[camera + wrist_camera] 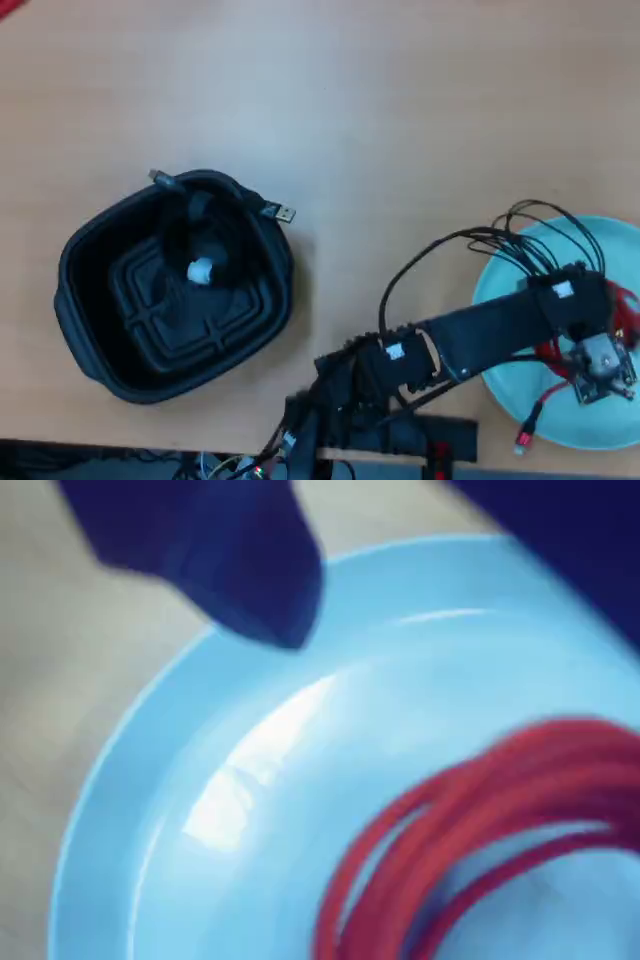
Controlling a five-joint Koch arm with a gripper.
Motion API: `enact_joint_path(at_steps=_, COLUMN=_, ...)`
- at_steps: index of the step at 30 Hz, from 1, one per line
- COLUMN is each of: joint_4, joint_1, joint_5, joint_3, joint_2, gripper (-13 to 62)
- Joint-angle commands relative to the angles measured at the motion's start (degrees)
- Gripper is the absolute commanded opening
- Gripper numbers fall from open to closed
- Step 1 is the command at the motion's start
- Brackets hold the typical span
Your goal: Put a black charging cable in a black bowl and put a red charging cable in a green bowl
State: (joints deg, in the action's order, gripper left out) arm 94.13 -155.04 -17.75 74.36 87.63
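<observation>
Reaching from my base at the near edge of the pale wooden table (330, 90), my black jointed arm (480, 335) stretches rightward in the overhead view, wrist poised over the wide, shallow, pale turquoise round bowl (500, 285). My gripper (265, 630) appears in the wrist view as two dark blurred tips above the bowl's rim; the jaws are apart, but I cannot tell whether they grip anything. A coiled red charging cable (430, 840) lies inside the bowl, right of and below the left tip; one red plug end (527, 430) trails near the bowl's near rim. Far left, the coiled black charging cable (200, 235), bound by a white tie, rests in the large black rounded-rectangular ribbed plastic bowl (85, 310).
</observation>
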Motion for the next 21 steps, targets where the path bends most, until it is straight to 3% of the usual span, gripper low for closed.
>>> enact_joint_path(at_steps=1, joint_4=1.9, joint_1=0.5, joint_5=2.2, joint_3=-5.4, joint_2=8.8, gripper=33.6)
enact_joint_path(at_steps=5, joint_4=2.2, joint_1=2.2, joint_5=2.4, joint_3=-1.8, joint_2=16.8, gripper=7.0)
enact_joint_path(at_steps=6, joint_4=2.5, joint_1=3.5, joint_5=2.4, joint_3=-1.1, joint_2=18.6, gripper=4.3)
enact_joint_path(at_steps=10, joint_4=4.6, joint_1=11.2, joint_5=2.1, joint_3=2.9, joint_2=25.8, gripper=9.1)
enact_joint_path(at_steps=15, joint_4=4.0, joint_1=17.6, joint_5=2.9, joint_3=7.3, joint_2=32.4, gripper=8.6)
enact_joint_path(at_steps=21, joint_4=3.9, joint_1=26.1, joint_5=1.1, joint_3=9.2, joint_2=32.7, gripper=4.7)
